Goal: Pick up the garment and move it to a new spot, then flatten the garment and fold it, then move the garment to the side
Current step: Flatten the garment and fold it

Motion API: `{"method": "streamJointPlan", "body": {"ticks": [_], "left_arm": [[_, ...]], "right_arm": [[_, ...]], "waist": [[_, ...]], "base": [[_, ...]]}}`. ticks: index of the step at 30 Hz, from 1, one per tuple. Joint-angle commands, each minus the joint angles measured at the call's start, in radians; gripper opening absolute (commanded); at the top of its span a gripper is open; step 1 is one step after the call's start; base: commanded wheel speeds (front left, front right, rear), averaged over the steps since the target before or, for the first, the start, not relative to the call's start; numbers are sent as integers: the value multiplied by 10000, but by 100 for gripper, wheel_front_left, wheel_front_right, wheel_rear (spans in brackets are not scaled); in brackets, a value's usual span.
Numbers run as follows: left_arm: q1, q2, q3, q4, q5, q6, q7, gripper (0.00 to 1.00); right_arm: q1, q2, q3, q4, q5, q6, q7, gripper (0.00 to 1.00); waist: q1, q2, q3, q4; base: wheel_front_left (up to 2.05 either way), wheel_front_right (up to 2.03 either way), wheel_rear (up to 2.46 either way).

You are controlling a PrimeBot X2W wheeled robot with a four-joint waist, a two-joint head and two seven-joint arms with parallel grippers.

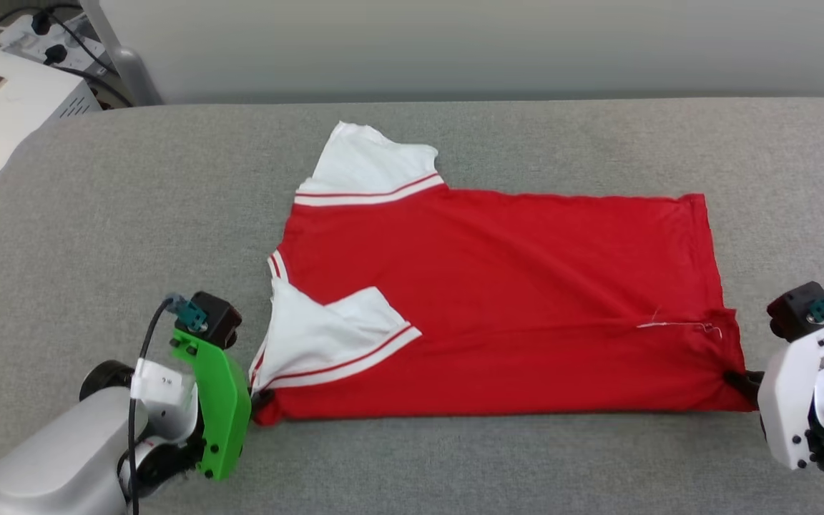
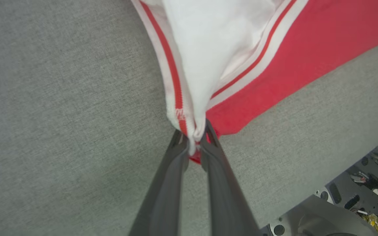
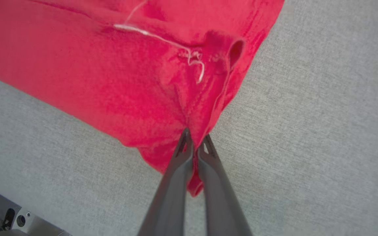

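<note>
Red cloth takes up the middle of the head view. The garment [image 1: 498,300] lies spread on a grey padded surface [image 1: 111,214], collar end toward the left of the frame and hem toward the right. The far sleeve [image 1: 365,164] sticks out at the top. The near sleeve [image 1: 333,336] is turned in over the red body, probably so it won't trail when the shirt is folded.

At the lower left, the left gripper [image 1: 260,402] is pinched on the shirt's near corner. In the left wrist view its fingers [image 2: 208,154] are drawn together, with white sleeve cloth and striped trim bunched between them. At the lower right, the right gripper [image 1: 737,379] is clamped on the near hem corner. In the right wrist view the red fabric puckers into its closed tips [image 3: 194,147], just below a loose white thread [image 3: 162,39].

Holding both near corners at once looks deliberate to me. With one arm at each end, the front edge can be kept taut and straight, so it can be drawn toward the near edge of the table as one line without sagging in the middle. I'd judge this is a straightening pull with the near side already folded in, with the shirt roughly flattened and the move to the side not yet made.
</note>
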Motion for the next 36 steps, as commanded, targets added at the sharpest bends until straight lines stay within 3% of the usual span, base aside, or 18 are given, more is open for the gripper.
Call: {"method": "streamJointPlan", "body": {"ticks": [1,9,13,20,21,22,23,31,36], "left_arm": [[321,223,-2,-271,-154,146,3,0],[1252,1009,-67,-1965,-352,902,125,0],[1529,934,-197,-2141,-418,1146,199,0],[1687,561,-259,-1579,-566,1179,90,0],[1671,557,-228,-1522,-547,1188,20,0],[1641,581,-180,-1479,-490,1211,-96,69],[1617,608,-140,-1461,-442,1239,-184,100],[1083,1097,497,-2147,-2,1579,-994,100],[218,1063,1145,-2385,566,1908,-1889,100]], "right_arm": [[348,-164,-182,-212,1,-7,-10,0],[1701,-406,-1157,-1279,-198,-7,657,0],[2125,-89,-1345,-1283,-252,-7,1120,0],[2267,480,-1494,-570,-614,-7,1210,0],[2258,553,-1541,-556,-644,-7,1096,40],[2237,654,-1638,-549,-685,-7,905,100],[2225,711,-1700,-561,-734,-7,758,100],[2107,1190,-2958,-1239,-1852,-7,-1438,100],[2152,2212,-4337,-1771,-3028,-7,-3000,100]], "waist": [[0,52,-213,-53],[0,52,-258,-6],[0,52,-100,25],[0,52,39,82],[0,52,16,84],[0,52,-23,73],[0,52,-61,71],[0,52,-387,50],[0,52,-350,8]], "base": [[0,0,0],[0,0,0],[0,0,0],[0,0,0],[0,0,0],[0,0,0],[0,0,0],[0,0,0],[0,0,0]]}}
